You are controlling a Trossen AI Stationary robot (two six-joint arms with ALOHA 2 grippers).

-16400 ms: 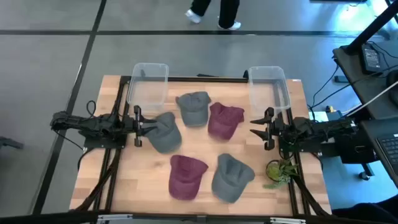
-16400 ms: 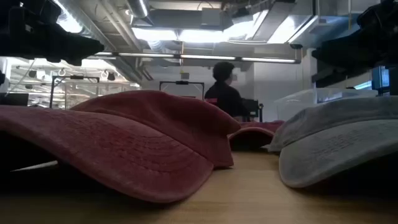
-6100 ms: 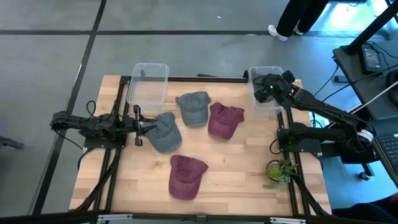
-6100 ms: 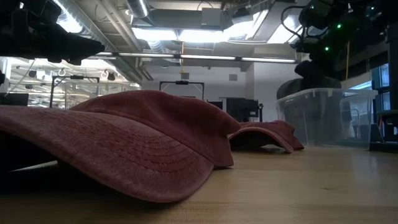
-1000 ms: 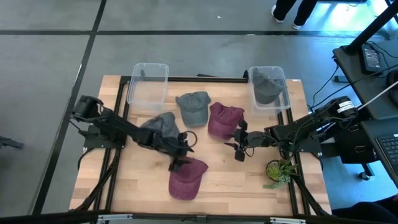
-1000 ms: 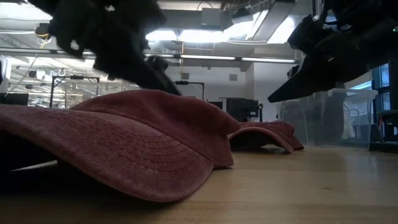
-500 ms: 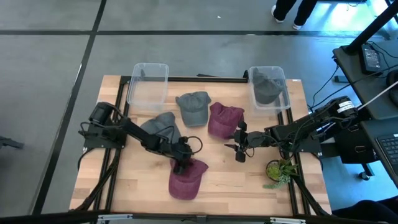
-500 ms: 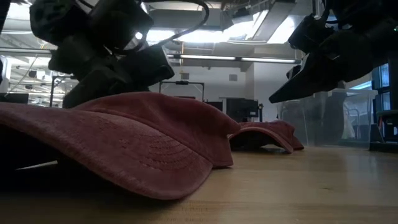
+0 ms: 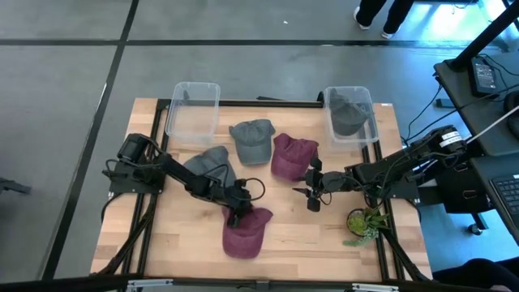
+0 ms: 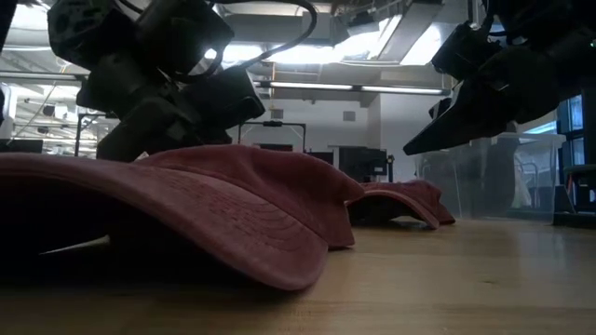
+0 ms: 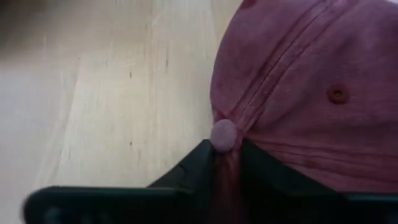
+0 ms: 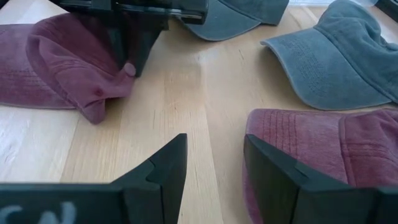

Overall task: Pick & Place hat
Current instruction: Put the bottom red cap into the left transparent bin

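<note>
the crown of the faded maroon cotton cap (image 9: 243, 230), lying low and centre on the pale wooden worktop (image 9: 324, 235), is pinched by the left pincer (image 9: 236, 214), clamped on its top. the right pincer (image 9: 311, 191) is held apart just right of centre.

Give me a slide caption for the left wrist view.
Left tool pinching the crown of the red hat, right at its top button, on the wooden table.

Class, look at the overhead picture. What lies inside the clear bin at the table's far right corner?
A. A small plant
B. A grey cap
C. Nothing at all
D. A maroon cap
B. A grey cap shows through the clear bin at the far right corner, while both maroon caps lie out on the wooden table.
</note>
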